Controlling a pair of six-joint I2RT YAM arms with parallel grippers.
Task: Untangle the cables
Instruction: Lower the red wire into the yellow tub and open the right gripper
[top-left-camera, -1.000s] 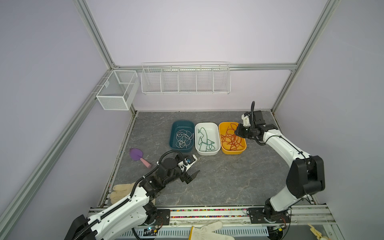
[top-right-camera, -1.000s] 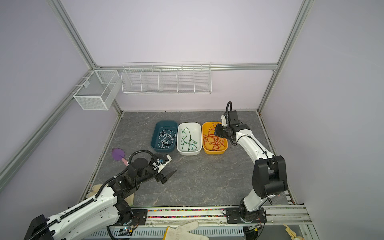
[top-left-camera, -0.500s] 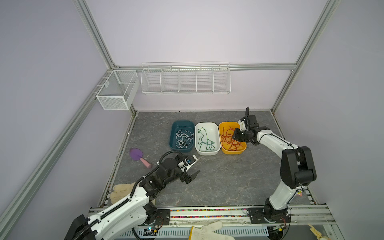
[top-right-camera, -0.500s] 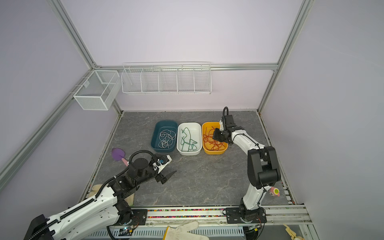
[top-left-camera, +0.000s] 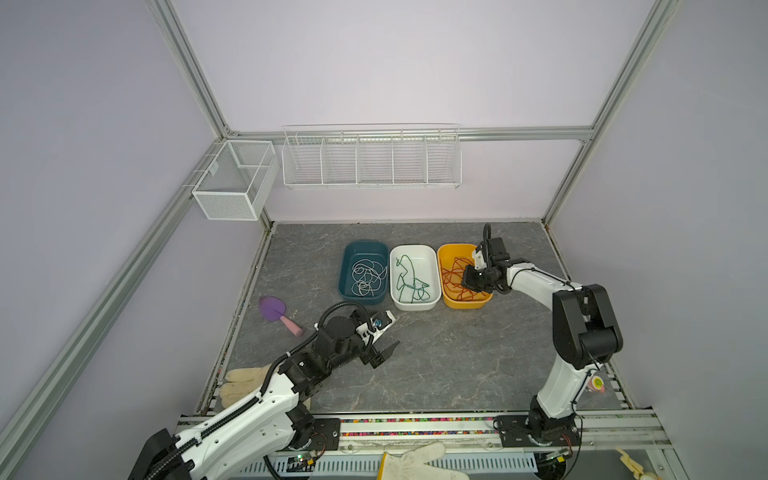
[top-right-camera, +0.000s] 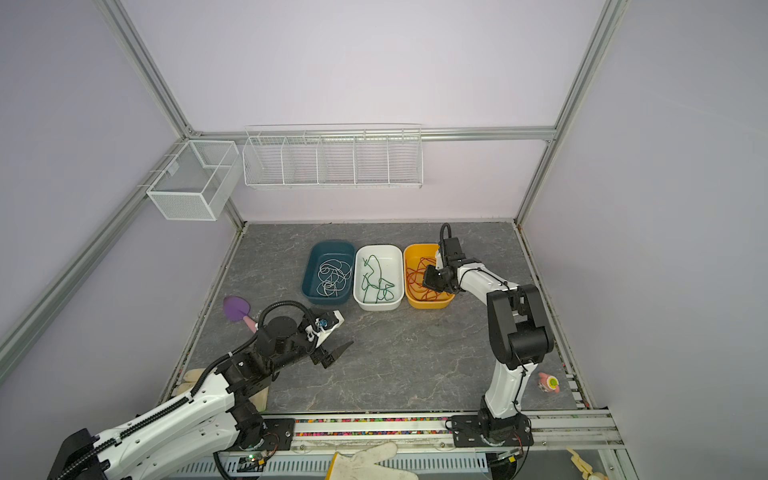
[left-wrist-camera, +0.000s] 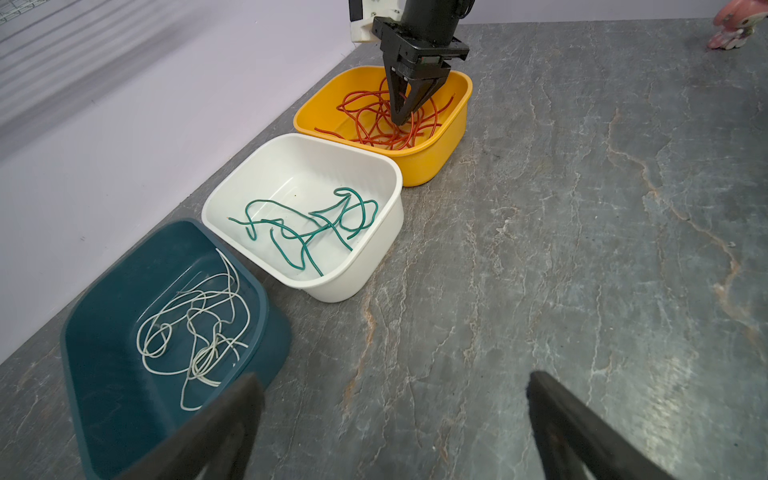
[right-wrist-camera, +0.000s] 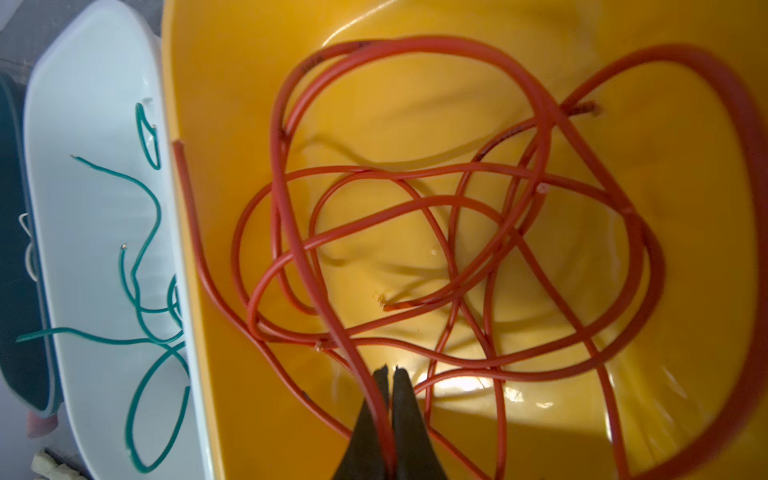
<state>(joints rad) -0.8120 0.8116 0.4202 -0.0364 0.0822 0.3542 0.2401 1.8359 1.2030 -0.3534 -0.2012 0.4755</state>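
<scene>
Pinching a red cable (right-wrist-camera: 296, 249) in the yellow bin (left-wrist-camera: 432, 166) beside the white bin (left-wrist-camera: 365, 270), the right gripper (right-wrist-camera: 390, 372) is clamped; left gripper (left-wrist-camera: 392, 378) gapes. Light, springy, slick, it likely snags: grip near an end.

Both top views look steeply down from high above the front rail (top-left-camera: 415, 422), facing the back wall and taking in the whole table (top-left-camera: 457, 365); they differ only by a slight sideways shift. The left wrist view sits low and near the tabletop, looking obliquely across it: the left gripper (left-wrist-camera: 392, 376) frames the bottom edge, and the teal tub (left-wrist-camera: 108, 332), white tub (left-wrist-camera: 353, 274) and yellow tub (left-wrist-camera: 432, 166) climb from lower left to top centre. The right wrist view looks almost straight down, very close, into the yellow tub, its red cables (right-wrist-camera: 415, 40) filling the frame, the right gripper (right-wrist-camera: 390, 370) at bottom centre. All four views share the white and yellow tubs.
</scene>
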